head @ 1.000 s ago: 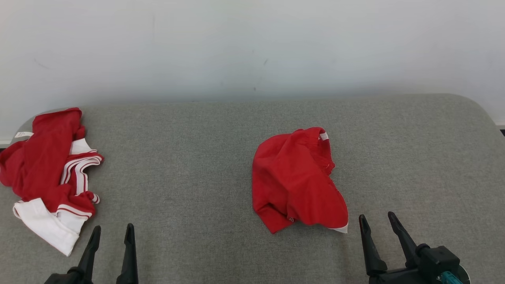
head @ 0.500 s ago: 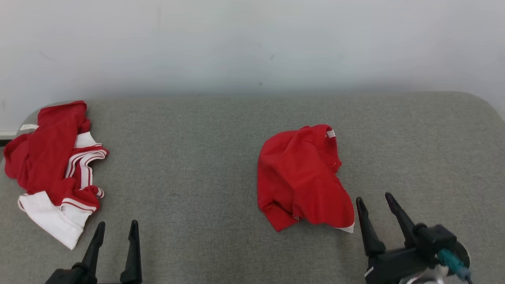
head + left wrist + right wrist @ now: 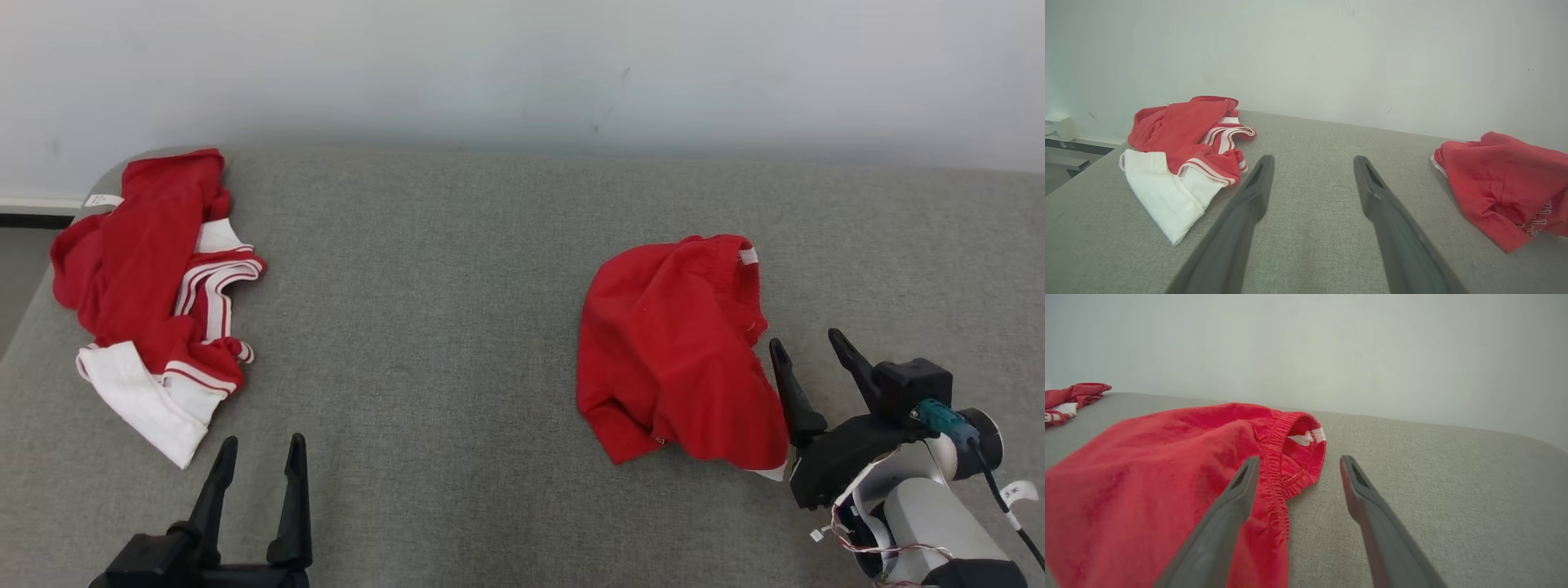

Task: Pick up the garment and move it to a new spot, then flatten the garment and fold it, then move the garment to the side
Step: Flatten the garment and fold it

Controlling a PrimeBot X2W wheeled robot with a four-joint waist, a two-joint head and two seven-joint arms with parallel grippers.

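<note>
Right gripper (image 3: pixel 804 339), jaws apart, at the edge of the crumpled red shorts (image 3: pixel 673 351), which lie right of centre on the grey cushion (image 3: pixel 441 278).
One finger lies over the elastic waistband (image 3: pixel 1274 457), the other over bare cushion. Closing here may catch a single thin fold or miss altogether, so the shorts could slip free on lifting. Left gripper (image 3: pixel 264 439) is likewise apart and empty.
</note>
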